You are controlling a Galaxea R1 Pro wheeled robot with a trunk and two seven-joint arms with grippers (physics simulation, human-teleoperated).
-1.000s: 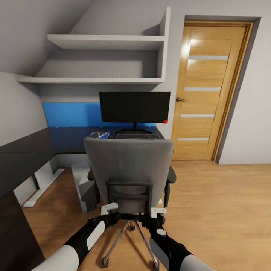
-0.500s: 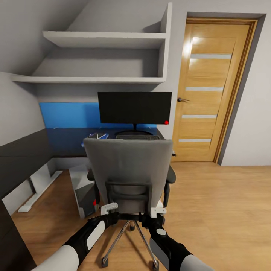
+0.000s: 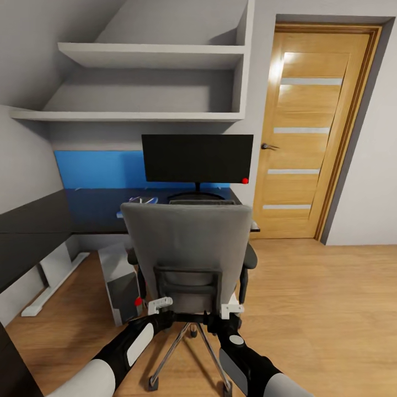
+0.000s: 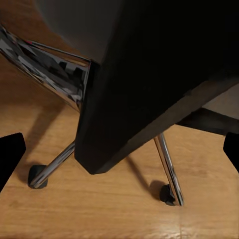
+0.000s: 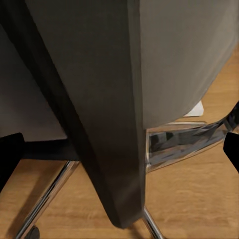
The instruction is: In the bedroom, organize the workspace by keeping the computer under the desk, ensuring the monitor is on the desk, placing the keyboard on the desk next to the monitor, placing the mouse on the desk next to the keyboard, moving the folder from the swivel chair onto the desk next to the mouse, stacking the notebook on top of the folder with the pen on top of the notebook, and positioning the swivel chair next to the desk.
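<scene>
The grey swivel chair stands with its back to me, right in front of the black desk. On the desk the monitor stands upright, and the keyboard peeks over the chair's top. A strip of the blue folder shows beside it. The mouse, notebook and pen are hidden or too small to tell. The computer stands on the floor by the desk. My left gripper and right gripper are open, each with the chair's lower back frame between its fingers.
An oak door stands shut at the right, with open wood floor before it. White wall shelves hang above the desk. The desk's left wing runs along the left wall. The chair's chrome legs and casters spread just below my grippers.
The camera has moved nearer the desk. The chair keeps its place at my grippers, so it has rolled closer to the desk. More of the computer tower shows.
</scene>
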